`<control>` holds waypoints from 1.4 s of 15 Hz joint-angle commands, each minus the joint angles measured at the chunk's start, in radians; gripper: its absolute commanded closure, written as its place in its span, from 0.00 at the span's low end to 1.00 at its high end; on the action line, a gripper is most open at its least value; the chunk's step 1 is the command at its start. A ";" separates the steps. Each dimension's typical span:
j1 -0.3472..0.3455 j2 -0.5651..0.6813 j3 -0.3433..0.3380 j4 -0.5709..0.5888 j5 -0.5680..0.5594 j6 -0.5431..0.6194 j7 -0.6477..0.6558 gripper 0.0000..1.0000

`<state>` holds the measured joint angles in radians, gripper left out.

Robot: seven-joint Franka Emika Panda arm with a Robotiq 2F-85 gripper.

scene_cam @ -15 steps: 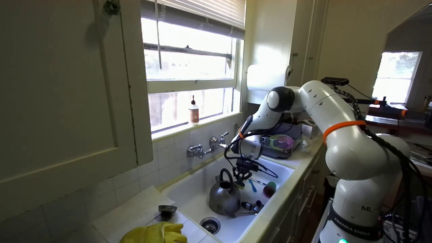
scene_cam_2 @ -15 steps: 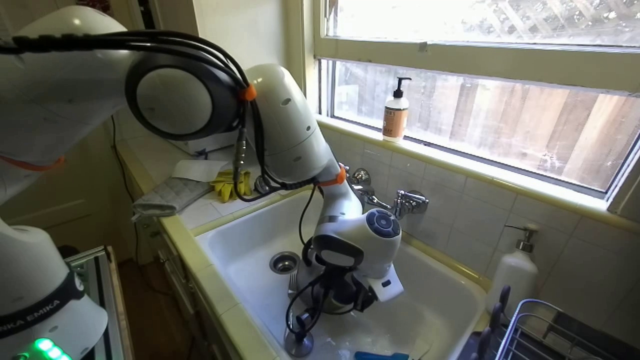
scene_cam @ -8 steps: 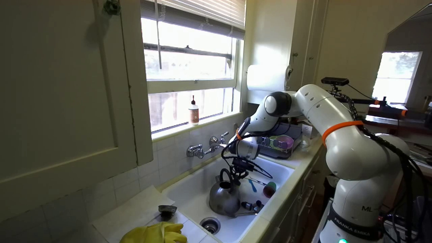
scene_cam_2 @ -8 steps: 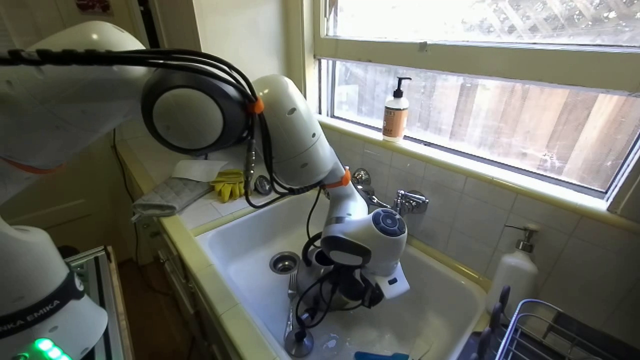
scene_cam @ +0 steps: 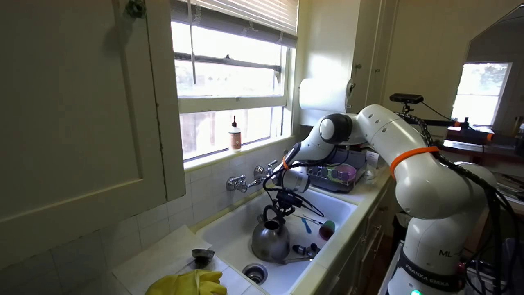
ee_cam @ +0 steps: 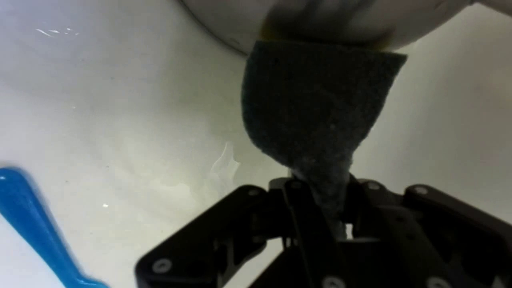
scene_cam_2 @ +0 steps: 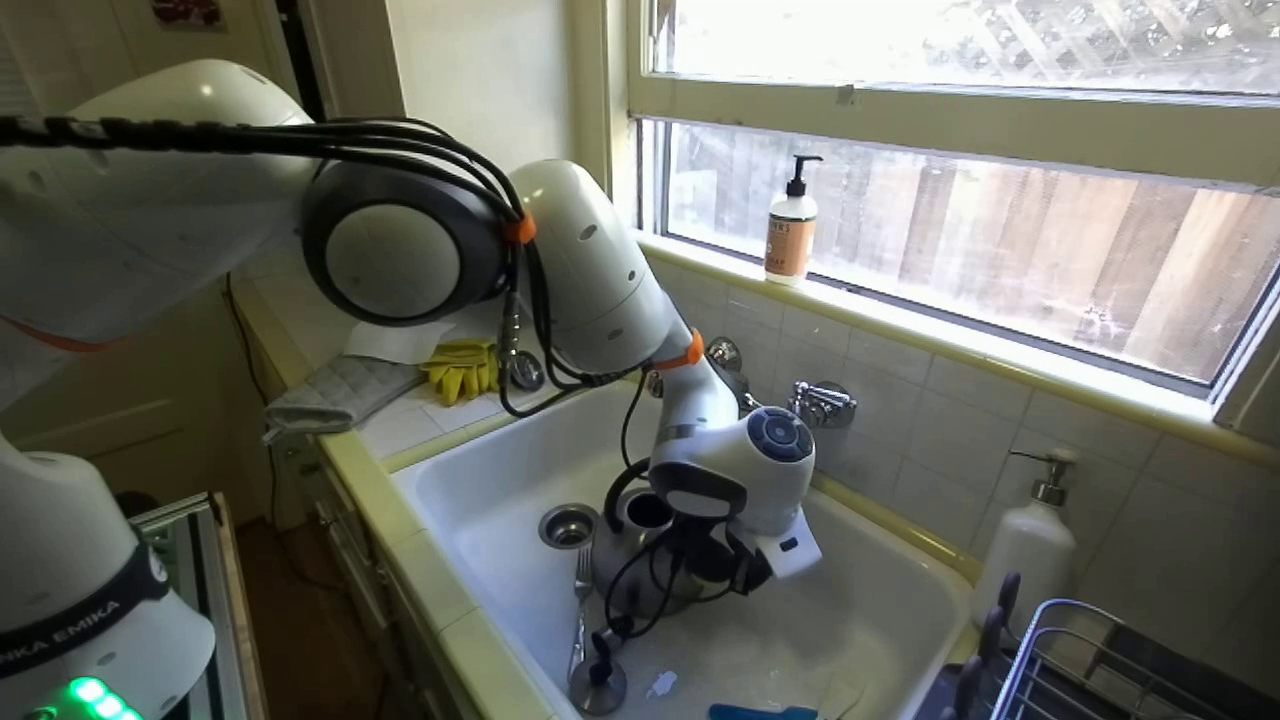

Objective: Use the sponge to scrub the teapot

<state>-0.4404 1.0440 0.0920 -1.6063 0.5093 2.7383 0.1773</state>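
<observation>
The shiny silver teapot [scene_cam: 270, 243] stands upright in the white sink [scene_cam: 223, 235], its dark handle arched over the top. It also shows, partly behind the arm, in an exterior view [scene_cam_2: 622, 562]. In the wrist view, the teapot's side [ee_cam: 416, 18] fills the top edge. My gripper [ee_cam: 324, 192] is shut on a dark grey-green sponge [ee_cam: 320, 100], which fans out beyond the fingertips. The sponge's far edge meets the teapot's wall and appears to touch it. In an exterior view, my gripper [scene_cam: 285, 211] is beside the teapot, just behind its handle. The sponge is hidden in both exterior views.
A blue utensil [ee_cam: 38, 232], a fork [scene_cam_2: 582, 580], a metal piece [scene_cam_2: 598, 688] and a red-green cup [scene_cam: 327, 230] lie in the sink. The faucet [scene_cam: 256, 180] is on the tiled wall. A dish rack [scene_cam_2: 1050, 640] and yellow gloves [scene_cam: 184, 283] are on the counter.
The arm has moved toward the teapot, leftward in an exterior view, with the gripper now against the handle side. The teapot has shifted slightly in the same direction.
</observation>
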 commanded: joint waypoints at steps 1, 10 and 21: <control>-0.017 0.000 0.026 0.004 0.008 -0.018 -0.057 0.96; 0.024 -0.075 -0.061 -0.106 -0.101 -0.083 -0.139 0.96; 0.010 -0.209 -0.035 -0.319 -0.138 -0.021 -0.327 0.96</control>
<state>-0.4271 0.8952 0.0438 -1.8257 0.3839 2.6862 -0.1070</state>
